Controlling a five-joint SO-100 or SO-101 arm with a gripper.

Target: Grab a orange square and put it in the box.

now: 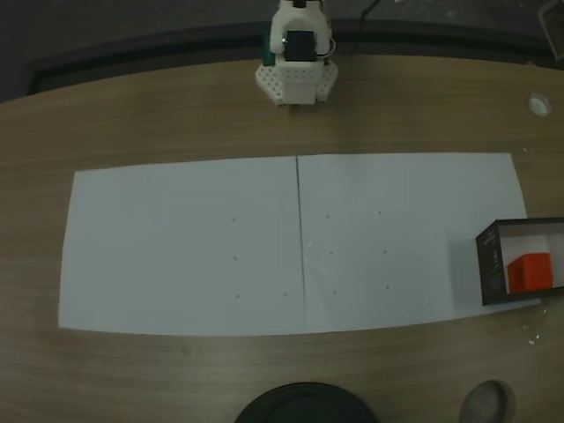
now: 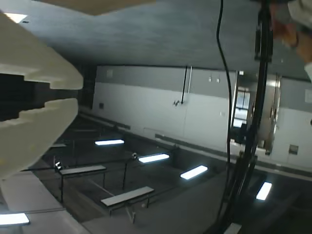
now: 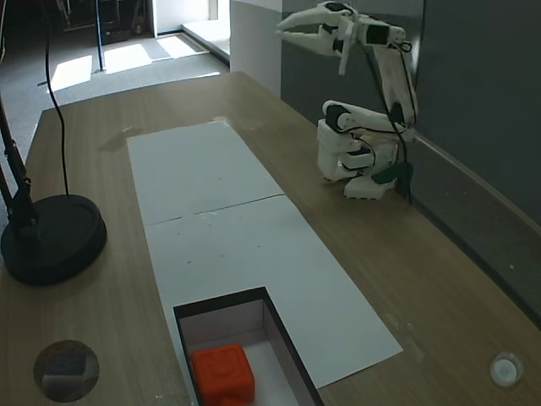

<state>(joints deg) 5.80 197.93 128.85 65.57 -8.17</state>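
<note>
Table (image 1: 176, 123): wood, covered by two white paper sheets (image 1: 185, 247) laid edge to edge.
Arm (image 3: 372, 127): folded up at the far table edge, base seen in both fixed views.
Box (image 3: 279, 326): set on the paper's end, well apart from the arm.
Cube (image 3: 222, 373): orange, seated inside the box on its pale floor.
Gripper (image 3: 287, 27): raised high, nothing held, fingers fully shut; cube far below and across the table.

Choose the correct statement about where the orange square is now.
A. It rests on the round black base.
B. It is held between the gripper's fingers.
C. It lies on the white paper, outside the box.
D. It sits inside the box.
D: in both fixed views the orange square sits on the pale floor inside the dark-walled box, while the gripper is raised near the arm's base, holding nothing.
</note>
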